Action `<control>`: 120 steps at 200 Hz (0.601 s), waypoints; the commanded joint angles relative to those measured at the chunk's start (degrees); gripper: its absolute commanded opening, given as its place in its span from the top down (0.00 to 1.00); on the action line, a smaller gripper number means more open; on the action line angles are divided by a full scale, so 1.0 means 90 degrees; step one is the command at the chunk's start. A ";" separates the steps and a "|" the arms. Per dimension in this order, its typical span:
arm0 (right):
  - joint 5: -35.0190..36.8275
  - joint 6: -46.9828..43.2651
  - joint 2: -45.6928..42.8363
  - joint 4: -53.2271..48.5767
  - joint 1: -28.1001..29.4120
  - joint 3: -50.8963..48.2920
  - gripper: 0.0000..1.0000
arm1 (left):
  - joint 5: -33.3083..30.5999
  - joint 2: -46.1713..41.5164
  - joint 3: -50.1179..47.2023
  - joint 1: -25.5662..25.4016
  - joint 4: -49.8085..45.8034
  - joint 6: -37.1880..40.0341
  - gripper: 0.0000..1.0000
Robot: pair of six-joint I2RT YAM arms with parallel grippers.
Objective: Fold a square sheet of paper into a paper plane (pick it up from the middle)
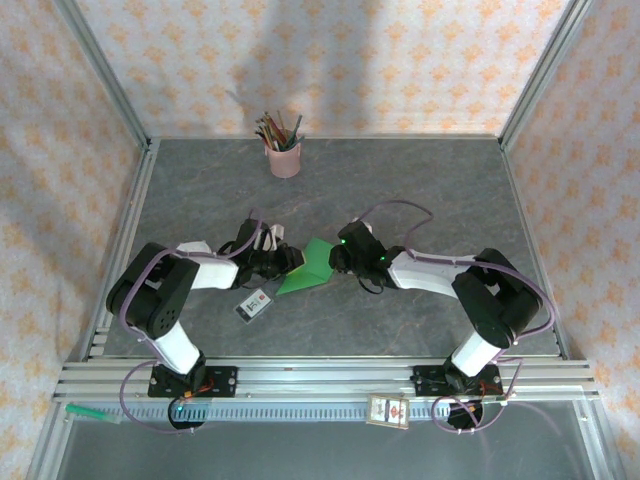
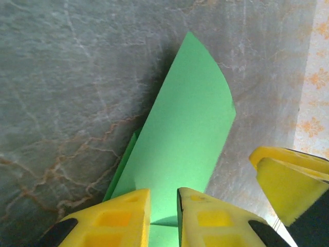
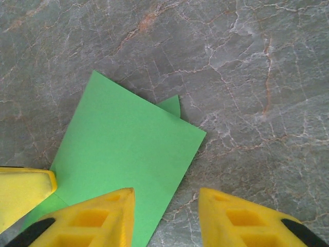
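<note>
Left gripper [image 2: 163, 198] is part-open over one edge of the square sheet of paper [image 2: 185, 128], which sits half-folded on the table [image 1: 420, 190] between the arms. Right gripper [image 3: 167, 198] hangs part-open over the opposite edge. Such thin paper could slip or crease crooked, I reckon. White card [image 1: 254, 305] is just beside it, pencil cup [image 1: 284, 158] well apart.

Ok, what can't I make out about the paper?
- Top view: green sheet, ends covered by the left arm and right arm.
- Left wrist view: sheet past the left fingers, cut by the bottom edge.
- Right wrist view: lower layer, hidden by the top fold.
- Top view: card print, too small.
</note>
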 commanded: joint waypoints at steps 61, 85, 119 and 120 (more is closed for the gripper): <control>-0.0412 -0.0171 -0.0138 -0.0098 -0.0008 -0.0133 0.62 | -0.0256 0.0129 -0.0436 0.0193 0.0194 0.0287 0.77; -0.0938 0.0051 -0.0253 0.0169 -0.0005 -0.0274 0.62 | -0.0521 0.0044 -0.0842 0.0086 0.0510 0.0076 0.78; -0.1708 0.0429 -0.0209 0.0788 0.0009 -0.0480 0.60 | -0.1064 -0.0103 -0.1409 -0.0351 0.1160 -0.0460 0.78; -0.1723 0.0431 -0.0208 0.0817 0.0012 -0.0492 0.60 | -0.1074 -0.0101 -0.1423 -0.0373 0.1190 -0.0485 0.78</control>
